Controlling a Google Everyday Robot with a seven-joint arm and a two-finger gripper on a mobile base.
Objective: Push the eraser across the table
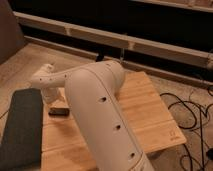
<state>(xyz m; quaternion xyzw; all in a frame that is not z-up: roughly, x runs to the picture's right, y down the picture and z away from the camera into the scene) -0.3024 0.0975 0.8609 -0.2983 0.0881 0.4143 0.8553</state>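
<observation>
We look through 1 camera, set high over the near side of the table (150, 110) and tilted down at it on a slant. It faces across the table toward the floor and the long pale ledge (150, 42) beyond its far side. We sit close: the white arm (100, 115) rises from the bottom of the frame, right under the lens, and covers the middle of the table and part of its near edge. The gripper (48, 96) hangs over the table's left part, just beyond the eraser (58, 112) as we see it, and the dark mat (20, 125) lies at the table's left side
</observation>
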